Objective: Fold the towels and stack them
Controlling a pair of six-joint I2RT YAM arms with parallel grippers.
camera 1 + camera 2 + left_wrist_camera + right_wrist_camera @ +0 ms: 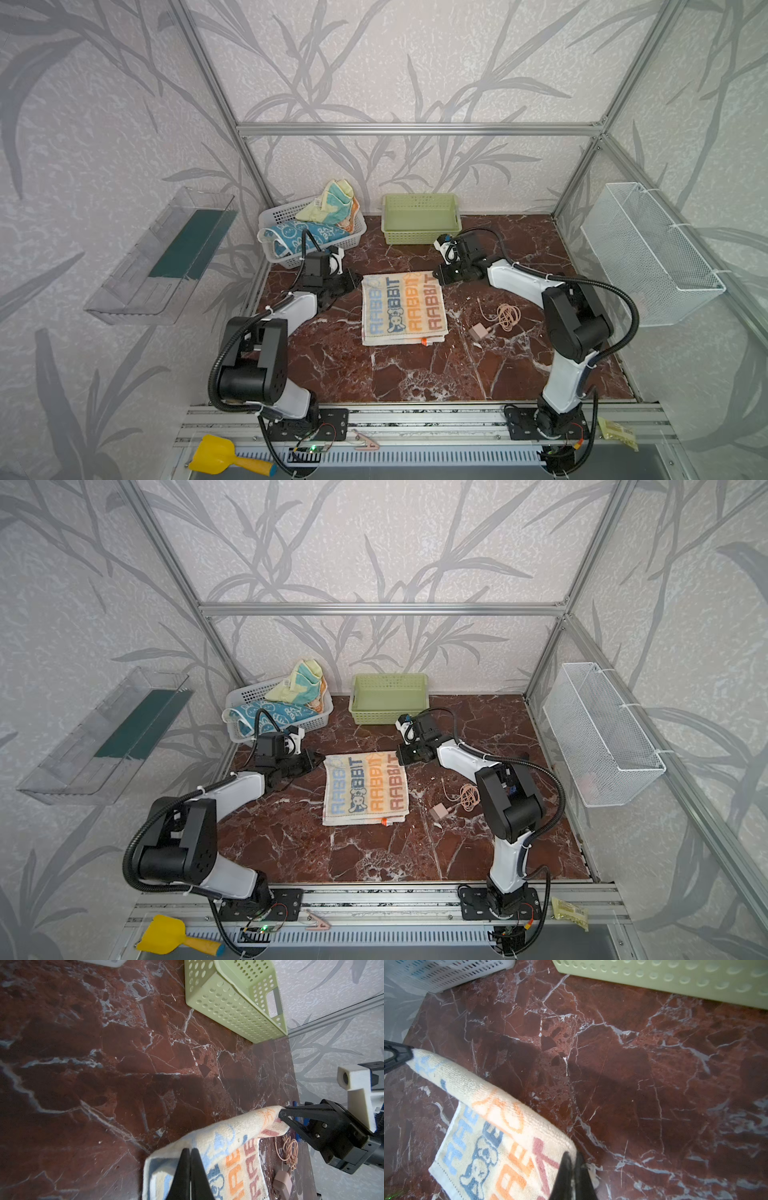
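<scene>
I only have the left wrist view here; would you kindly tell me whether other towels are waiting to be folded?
Observer: Yes, a white basket at the back left holds crumpled towels, blue and pale-yellow among them.
Operator: Thank you. Is the green basket holding anything?
Observer: No, in both top views it looks empty.
Operator: How does the near edge of the RABBIT towel lie?
Observer: Flat on the table, with a small orange tag poking out.
</scene>
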